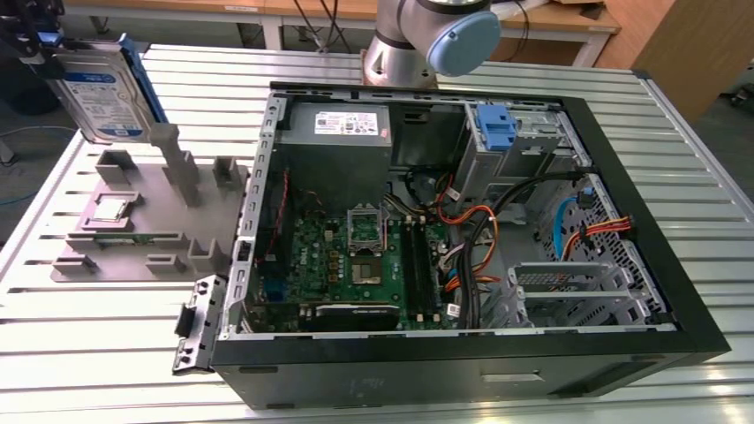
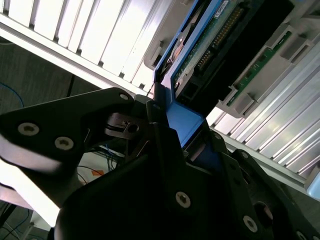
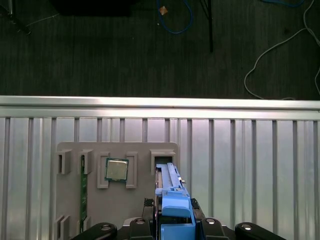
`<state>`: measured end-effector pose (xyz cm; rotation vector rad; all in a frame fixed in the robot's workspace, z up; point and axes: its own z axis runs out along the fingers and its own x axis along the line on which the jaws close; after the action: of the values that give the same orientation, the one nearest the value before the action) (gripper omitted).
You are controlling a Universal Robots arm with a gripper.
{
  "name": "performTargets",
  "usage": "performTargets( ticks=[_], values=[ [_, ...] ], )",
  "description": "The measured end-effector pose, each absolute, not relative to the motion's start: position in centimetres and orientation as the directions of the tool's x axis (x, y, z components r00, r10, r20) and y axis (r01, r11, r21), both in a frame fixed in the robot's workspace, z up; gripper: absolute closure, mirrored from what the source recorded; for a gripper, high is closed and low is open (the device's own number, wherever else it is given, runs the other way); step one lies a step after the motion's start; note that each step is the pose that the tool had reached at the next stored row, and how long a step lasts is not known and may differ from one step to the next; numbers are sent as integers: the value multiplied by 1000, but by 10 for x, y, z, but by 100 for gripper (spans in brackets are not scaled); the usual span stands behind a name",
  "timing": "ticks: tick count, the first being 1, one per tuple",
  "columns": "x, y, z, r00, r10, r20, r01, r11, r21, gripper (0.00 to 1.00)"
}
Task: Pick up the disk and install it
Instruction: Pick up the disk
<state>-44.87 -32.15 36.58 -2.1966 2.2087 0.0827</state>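
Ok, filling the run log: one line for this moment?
gripper: shut on disk | disk: upright, over grey holder tray | computer case: open

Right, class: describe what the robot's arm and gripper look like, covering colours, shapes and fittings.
The arm is a silver-grey metal tube with a round, pale blue joint cap. The gripper is matt black, built of angular plates fastened with silver round-headed screws.

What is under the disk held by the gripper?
The grey holder on the table, with its slot; a chip sits beside it. The disk and gripper cover the holder's part straight below.
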Motion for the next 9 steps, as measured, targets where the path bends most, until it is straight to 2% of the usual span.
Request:
performTargets(
  ticks=[9],
  values=[
    [-449,-322,368,-6,-998,-55,-1000,5,20,63]
  ],
)
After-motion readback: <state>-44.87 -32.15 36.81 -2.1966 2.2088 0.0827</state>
